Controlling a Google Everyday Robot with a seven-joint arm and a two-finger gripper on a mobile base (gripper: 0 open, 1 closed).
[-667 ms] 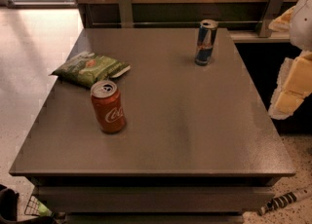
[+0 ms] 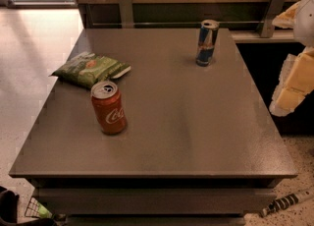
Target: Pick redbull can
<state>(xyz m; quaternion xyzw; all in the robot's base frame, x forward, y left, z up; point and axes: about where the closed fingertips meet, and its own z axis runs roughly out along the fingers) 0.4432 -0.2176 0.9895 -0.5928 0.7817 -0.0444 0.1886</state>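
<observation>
The redbull can [image 2: 207, 42], slim, blue and silver with a silver top, stands upright near the far right part of the grey table [image 2: 196, 136]. My gripper [image 2: 293, 83], a white and yellowish shape, hangs at the right edge of the camera view, beyond the table's right side. It is well apart from the can, to the can's right and nearer to me. It holds nothing that I can see.
A wider red cola can [image 2: 108, 107] stands upright on the left front part of the table. A green chip bag [image 2: 91, 69] lies behind it near the left edge. A wooden wall with metal brackets [image 2: 125, 8] runs behind the table.
</observation>
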